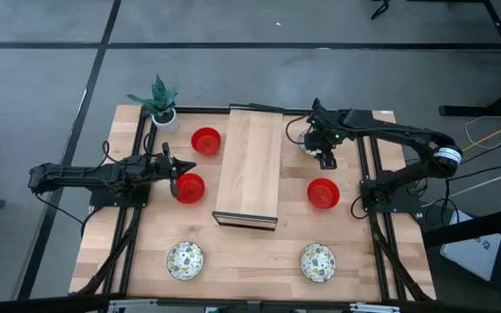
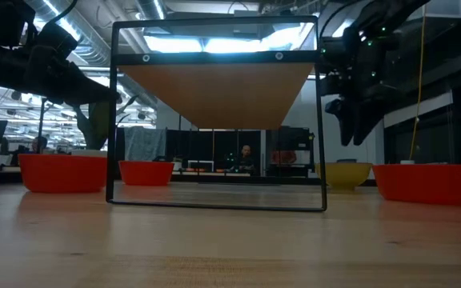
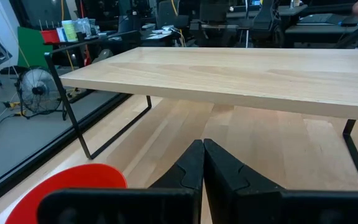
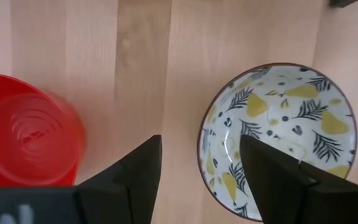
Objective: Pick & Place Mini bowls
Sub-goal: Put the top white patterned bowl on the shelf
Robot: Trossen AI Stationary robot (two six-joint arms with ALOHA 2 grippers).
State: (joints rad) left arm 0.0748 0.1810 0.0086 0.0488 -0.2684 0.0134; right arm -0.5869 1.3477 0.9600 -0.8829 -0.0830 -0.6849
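Grippers first: the right gripper (image 4: 197,171) hung with its two dark fingers spread wide, holding nothing, above a patterned bowl (image 4: 277,140) near the table's back right, beside the raised shelf. That bowl was round and cream-white inside, scattered with yellow pear shapes and dark leaf sprigs, with a thin dark rim. A glossy red bowl (image 4: 27,130), showing faint concentric rings inside, sat just beside it in the right wrist view.

The left gripper (image 1: 174,176) was pinched shut on nothing, hovering at the edge of another red bowl (image 1: 190,187) on the left side of the table.

From above, three red bowls showed: that one, one further back (image 1: 205,141), and one right of the shelf (image 1: 322,193). Two more patterned bowls (image 1: 184,260) (image 1: 317,262) sat near the front edge, well apart.

Between the arms stood a shelf (image 1: 249,165), a pale wooden plank on thin black metal legs. A small white pot with a spiky green plant (image 1: 160,103) stood at the back left corner of the light wood table (image 1: 250,252).
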